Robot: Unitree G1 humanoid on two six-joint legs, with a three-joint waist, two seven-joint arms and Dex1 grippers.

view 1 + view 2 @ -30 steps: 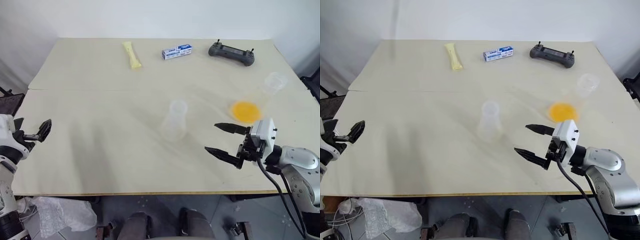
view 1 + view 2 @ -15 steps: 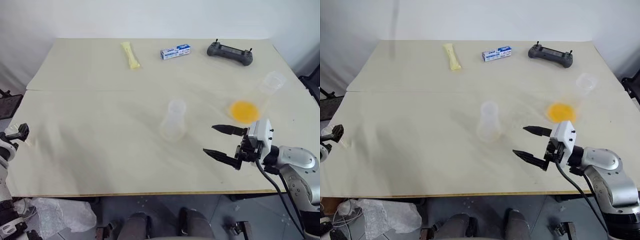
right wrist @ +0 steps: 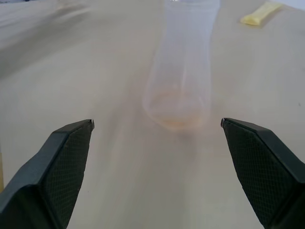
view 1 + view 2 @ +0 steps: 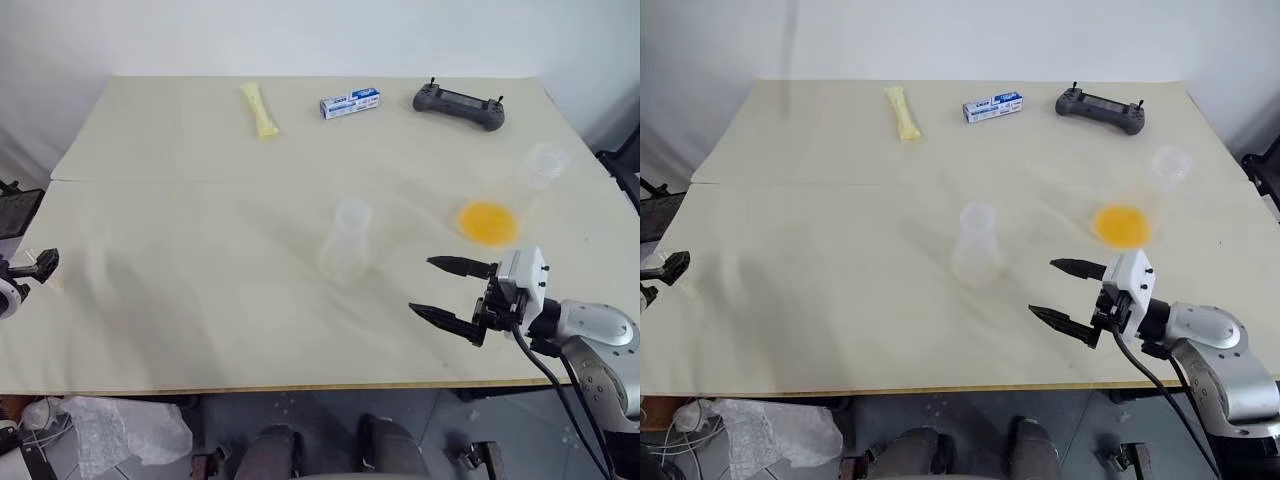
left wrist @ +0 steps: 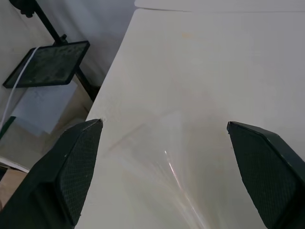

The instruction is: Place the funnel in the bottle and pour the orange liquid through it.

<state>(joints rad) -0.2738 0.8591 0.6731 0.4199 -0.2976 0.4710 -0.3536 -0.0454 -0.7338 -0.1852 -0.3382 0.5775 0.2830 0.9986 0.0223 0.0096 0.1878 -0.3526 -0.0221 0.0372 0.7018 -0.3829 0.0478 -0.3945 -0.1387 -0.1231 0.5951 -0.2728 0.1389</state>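
Both hands are wide open and empty: the left hand (image 4: 40, 265) hovers over the small clear plastic funnel (image 5: 178, 179) at the beige worktop's (image 4: 200, 200) left edge to grasp it, the right hand (image 4: 447, 290) faces the clear empty conical flask (image 4: 347, 238) mid-worktop, and the twin flask holding orange liquid (image 4: 489, 221) stands far right.

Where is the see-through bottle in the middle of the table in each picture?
Left eye view: the bottle stands mid-table, left of the orange liquid.
Right eye view: the bottle is in the same mid-table spot.
Right wrist view: the bottle is straight ahead of the right gripper.
Shared landmark: the yellow packet, beyond the bottle.
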